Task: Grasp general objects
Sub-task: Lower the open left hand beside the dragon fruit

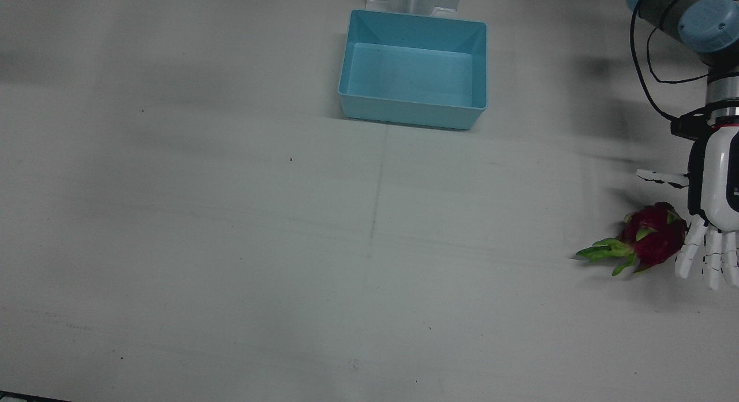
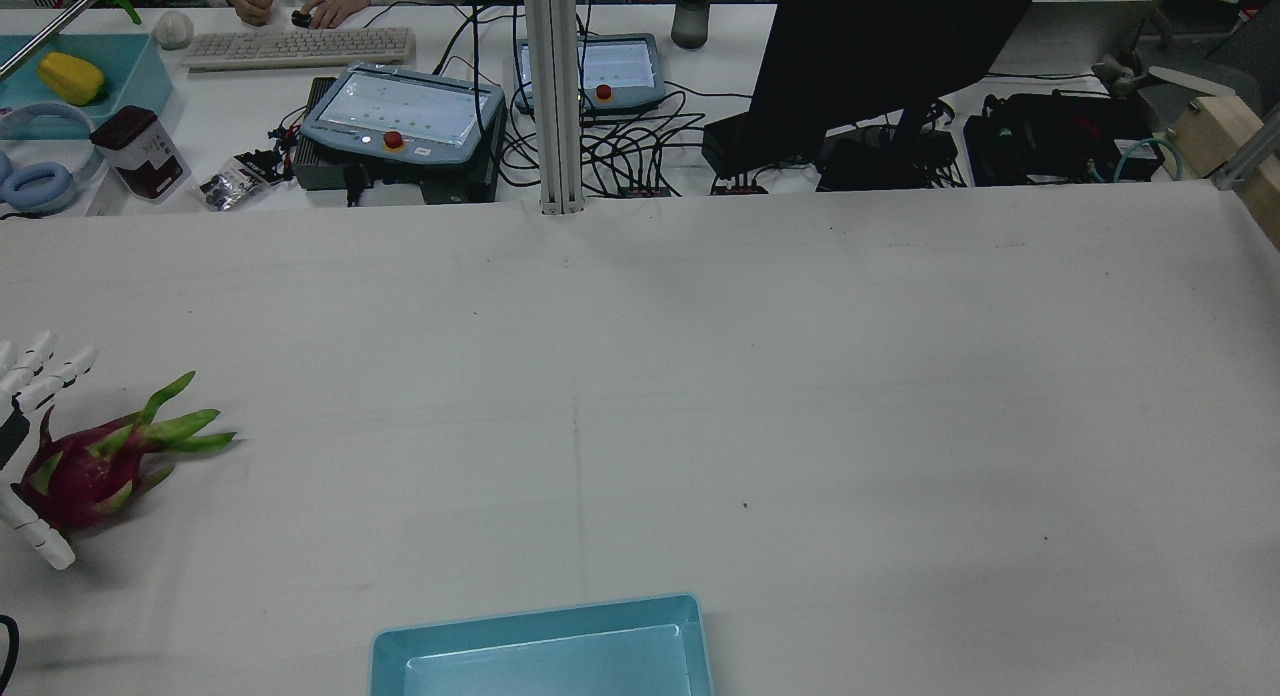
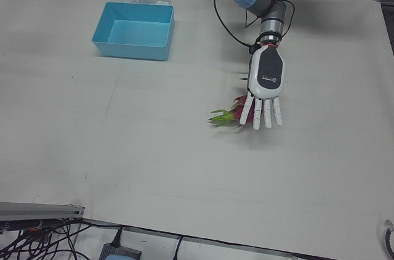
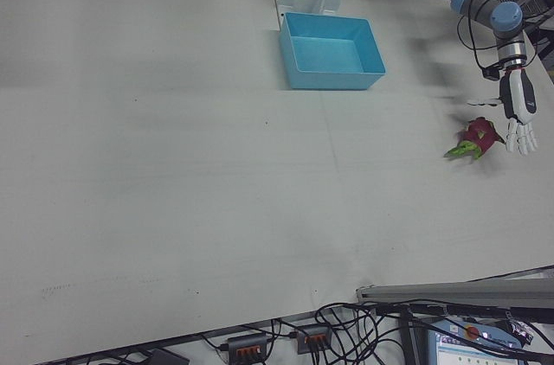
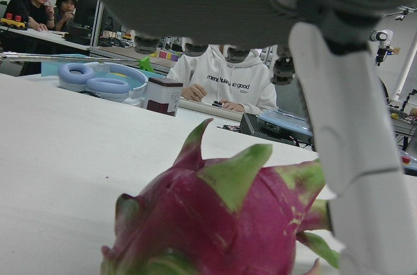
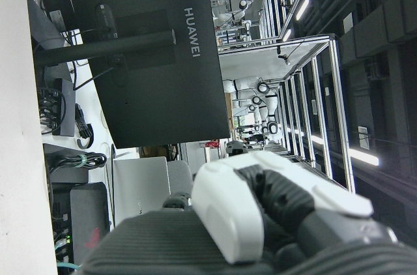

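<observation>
Front view: a pale grey-white table (image 1: 231, 246), bare but for a few dark specks, carries an empty light-blue bin (image 1: 413, 70) at its far edge. Near the view's right edge lies the dragon fruit (image 1: 646, 240), green tips pointing to the view's left. The left hand (image 1: 713, 217) hangs just beside it with fingers spread and the thumb held out to the side; whether a fingertip touches the fruit is hard to tell.

Rear view: beyond the table stands a cluttered desk with two teach pendants (image 2: 405, 116), a keyboard (image 2: 298, 46), tangled cables (image 2: 620, 146) and a dark monitor (image 2: 880, 56); a person's hands (image 2: 290, 1) rest by the keyboard.

Left-front view: the open palm hovers over the fruit's round end, holding nothing.

Left hand view: the fruit fills the foreground under the fingers; seated people (image 5: 225, 79) and blue headphones (image 5: 101, 79) lie behind.

Right hand view: the right hand (image 6: 260, 216) shows only partly, so I cannot tell its state.
</observation>
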Action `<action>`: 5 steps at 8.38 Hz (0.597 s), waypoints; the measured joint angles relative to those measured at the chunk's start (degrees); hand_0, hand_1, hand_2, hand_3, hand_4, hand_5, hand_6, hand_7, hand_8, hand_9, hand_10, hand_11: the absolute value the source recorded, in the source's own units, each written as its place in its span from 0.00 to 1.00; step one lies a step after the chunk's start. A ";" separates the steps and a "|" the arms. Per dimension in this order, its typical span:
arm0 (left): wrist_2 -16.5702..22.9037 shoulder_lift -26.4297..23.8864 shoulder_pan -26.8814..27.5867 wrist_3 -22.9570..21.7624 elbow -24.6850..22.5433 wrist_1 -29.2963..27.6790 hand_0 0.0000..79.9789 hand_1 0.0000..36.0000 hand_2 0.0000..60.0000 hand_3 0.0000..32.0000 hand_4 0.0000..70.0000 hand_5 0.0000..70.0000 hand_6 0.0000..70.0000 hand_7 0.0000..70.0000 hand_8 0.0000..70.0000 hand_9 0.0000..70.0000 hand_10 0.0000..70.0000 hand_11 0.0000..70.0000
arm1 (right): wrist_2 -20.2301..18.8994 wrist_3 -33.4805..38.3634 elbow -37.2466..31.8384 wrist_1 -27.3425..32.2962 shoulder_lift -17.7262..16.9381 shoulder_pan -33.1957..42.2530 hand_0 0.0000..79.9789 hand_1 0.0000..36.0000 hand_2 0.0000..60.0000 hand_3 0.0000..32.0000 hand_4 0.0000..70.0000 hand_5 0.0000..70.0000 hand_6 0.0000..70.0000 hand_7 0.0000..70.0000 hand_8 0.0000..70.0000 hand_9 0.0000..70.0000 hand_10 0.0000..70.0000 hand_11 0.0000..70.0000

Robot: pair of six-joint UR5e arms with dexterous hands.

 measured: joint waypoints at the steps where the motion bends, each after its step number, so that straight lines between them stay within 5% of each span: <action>1: -1.14 -0.03 0.44 -0.09 0.05 1.03 0.64 0.48 0.04 0.58 0.05 0.00 0.00 0.12 0.00 0.00 0.02 0.06 | 0.00 0.00 0.00 0.00 0.00 0.00 0.00 0.00 0.00 0.00 0.00 0.00 0.00 0.00 0.00 0.00 0.00 0.00; 4: -2.61 -1.93 0.75 -1.21 0.54 7.17 0.64 0.48 0.04 0.41 0.01 0.12 0.00 0.13 0.00 0.01 0.02 0.06 | 0.00 0.00 0.00 0.00 0.00 0.00 0.00 0.00 0.00 0.00 0.00 0.00 0.00 0.00 0.00 0.00 0.00 0.00; 5: -2.84 -2.78 0.84 -3.29 0.65 10.85 0.64 0.48 0.04 0.55 0.04 0.00 0.00 0.12 0.00 0.00 0.02 0.05 | 0.00 0.00 0.00 0.00 0.00 0.00 0.00 0.00 0.00 0.00 0.00 0.00 0.00 0.00 0.00 0.00 0.00 0.00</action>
